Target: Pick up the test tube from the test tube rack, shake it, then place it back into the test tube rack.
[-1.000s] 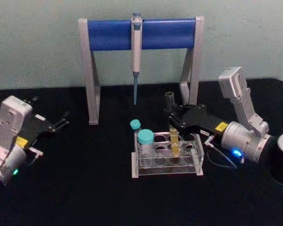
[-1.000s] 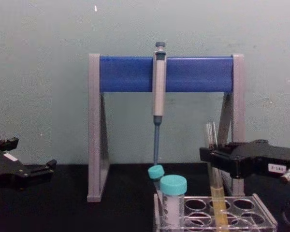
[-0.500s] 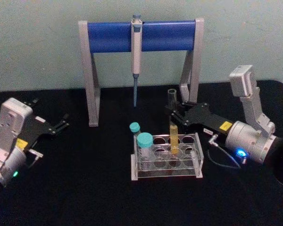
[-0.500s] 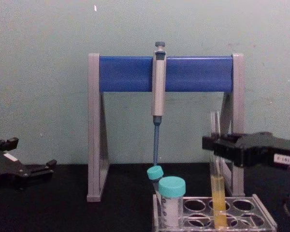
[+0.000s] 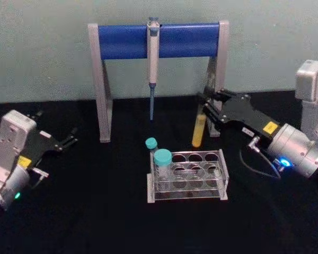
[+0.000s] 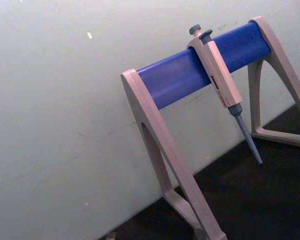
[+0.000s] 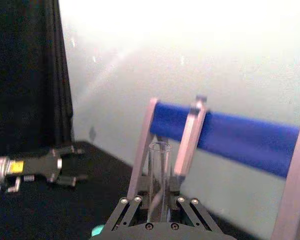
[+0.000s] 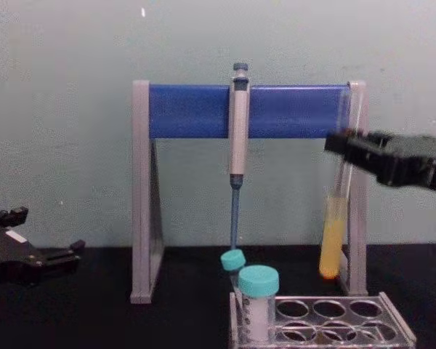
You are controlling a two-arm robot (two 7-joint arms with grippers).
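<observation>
- The test tube (image 8: 333, 236) stands almost upright, mouth up and top leaning slightly right, held above the table just beyond the test tube rack's (image 8: 401, 325) far right corner.
- The right gripper (image 8: 343, 147) is clamped on its upper part.
- The chest view shows its round yellow bottom, and the right wrist view shows its open mouth (image 7: 159, 146).
- The left gripper (image 5: 58, 129) rests at the left, fingers spread and empty.

test tube out of the rack, held by the right gripper.
the right gripper (image 5: 206, 107) is clamped on the upper part of the test tube (image 5: 199, 129). the tube hangs nearly upright with yellow liquid in its lower end, beyond the far right side of the test tube rack (image 5: 186, 197) and close by the right leg of the pipette stand (image 5: 122, 41). two teal-capped tubes (image 5: 162, 157) stand at the rack's left end. a pipette (image 5: 152, 63) hangs from the stand's blue bar. the left gripper (image 5: 70, 138) sits far left over the black table (image 5: 95, 217), fingers parted.
</observation>
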